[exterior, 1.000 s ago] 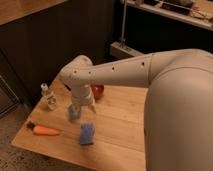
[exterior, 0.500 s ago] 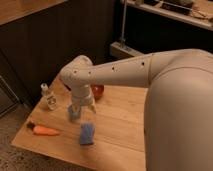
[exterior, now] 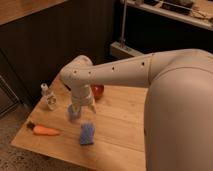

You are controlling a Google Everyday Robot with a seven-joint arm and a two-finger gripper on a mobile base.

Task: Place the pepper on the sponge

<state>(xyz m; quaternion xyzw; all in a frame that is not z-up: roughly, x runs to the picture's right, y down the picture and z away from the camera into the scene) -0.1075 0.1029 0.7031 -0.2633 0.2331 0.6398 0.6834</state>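
Over the wooden counter (exterior: 125, 120), nothing has visibly shifted in the past second. My arm holds the same pose, and my gripper (exterior: 82, 102) hangs high near the middle of the counter, above a small pale blue block (exterior: 74, 112). Whether the gripper is apart or together I cannot tell from this view, though nothing orange shows in it.

The pepper (exterior: 44, 130) lies flat by the counter's near left corner, dark stem end pointing left. The sponge (exterior: 87, 134) lies to its right, near it but not touching. So the pepper is not on the sponge, and the pause has brought it no closer.

A white bottle-like object (exterior: 48, 97) stands behind the pepper. A round red object (exterior: 98, 91) sits behind my gripper.

The strip of counter between pepper and sponge looks bare. In my judgement, the pale blue block under the gripper is the likeliest thing to be knocked on any move toward the pepper. The bottle stands close enough to need care.
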